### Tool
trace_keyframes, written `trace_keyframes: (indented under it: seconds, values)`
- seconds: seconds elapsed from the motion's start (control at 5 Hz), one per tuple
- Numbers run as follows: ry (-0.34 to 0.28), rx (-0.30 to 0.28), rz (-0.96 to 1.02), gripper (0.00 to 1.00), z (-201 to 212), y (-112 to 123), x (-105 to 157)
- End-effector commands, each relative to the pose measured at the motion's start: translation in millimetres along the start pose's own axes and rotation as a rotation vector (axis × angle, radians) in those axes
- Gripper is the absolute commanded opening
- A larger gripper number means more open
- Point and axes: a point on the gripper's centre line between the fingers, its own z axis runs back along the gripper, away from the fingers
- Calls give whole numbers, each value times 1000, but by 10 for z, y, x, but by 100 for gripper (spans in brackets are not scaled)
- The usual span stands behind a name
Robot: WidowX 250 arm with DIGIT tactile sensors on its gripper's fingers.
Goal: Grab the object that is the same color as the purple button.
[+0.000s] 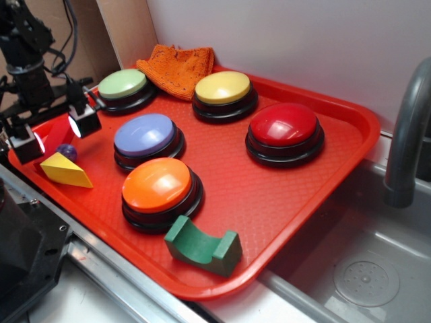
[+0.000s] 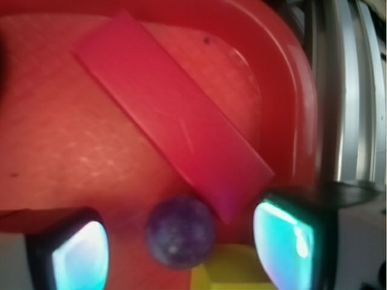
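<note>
Even, bright room light; soft glare on the glossy orange domed button (image 1: 157,183) toward 11 o'clock. The wrist view is blurred throughout, the pincer's pads (image 2: 282,240) glowing cyan.

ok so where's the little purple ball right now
In the exterior view the ball sits at the tray's left end, just above the yellow wedge; the wrist view shows it between the open end effector fingers.
</note>
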Motion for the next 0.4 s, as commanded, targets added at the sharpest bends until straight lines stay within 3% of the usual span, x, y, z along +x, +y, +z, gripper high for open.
trace_keyframes:
  seconds: [0.0, 0.2]
  values:
    - [36, -1, 27, 100, -115, 33, -32]
    - [31, -6, 56, 16, -124, 34, -30]
